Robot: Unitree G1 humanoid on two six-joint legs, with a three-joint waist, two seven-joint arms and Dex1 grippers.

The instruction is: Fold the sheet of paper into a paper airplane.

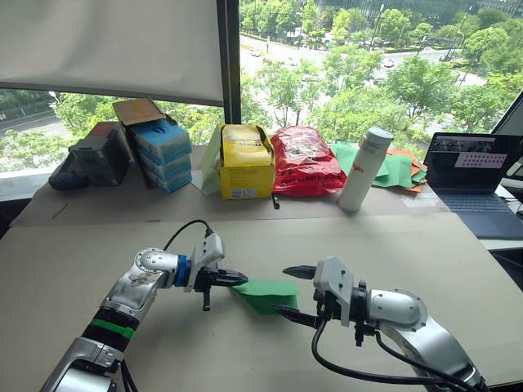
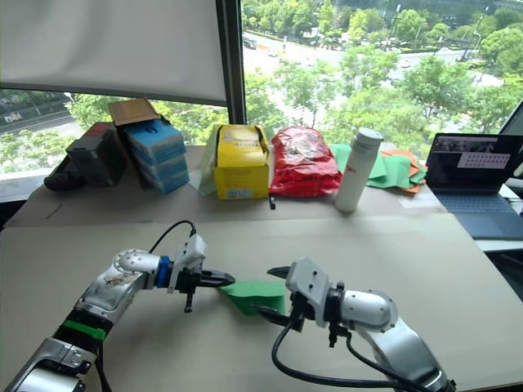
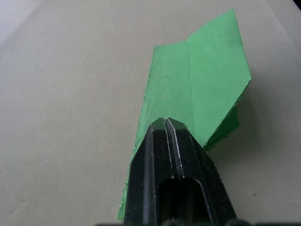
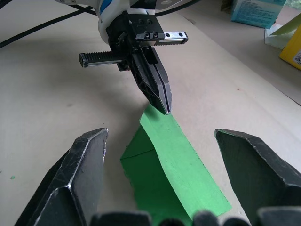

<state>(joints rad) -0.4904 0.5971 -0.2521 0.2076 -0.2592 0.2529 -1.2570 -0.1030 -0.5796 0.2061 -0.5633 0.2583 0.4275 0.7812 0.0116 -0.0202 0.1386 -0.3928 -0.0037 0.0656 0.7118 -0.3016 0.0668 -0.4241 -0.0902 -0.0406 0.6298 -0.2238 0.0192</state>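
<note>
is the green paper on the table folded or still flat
Folded. The sheet of paper shows a raised crease with layers doubled beneath, and the left gripper is shut on its narrow end.

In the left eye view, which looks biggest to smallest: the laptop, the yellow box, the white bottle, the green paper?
1. Laptop, cut off by the frame.
2. Yellow box.
3. White bottle and green paper look alike; the paper is nearer the camera, so unranked.

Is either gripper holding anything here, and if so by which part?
The left gripper is shut on the sheet of paper, pinching its narrow end. The right gripper is open, jaws spread either side of the paper, holding nothing.
</note>
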